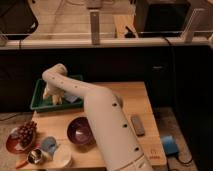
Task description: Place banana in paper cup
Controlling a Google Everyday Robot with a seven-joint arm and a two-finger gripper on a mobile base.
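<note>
Seemingly the banana (57, 99) lies in the green tray (36, 98), right at the claw (51, 94); I cannot tell whether the claw grips it. A poor hold could drop it before the paper cup (62, 157).

The gripper (54, 96), at the middle left of the frame over the green tray (36, 98), merges with the pale shapes beneath it; the banana cannot be told apart there. The arm (106, 127) covers part of the tray and the surface (135, 98), and the bottom edge cuts it off.
</note>
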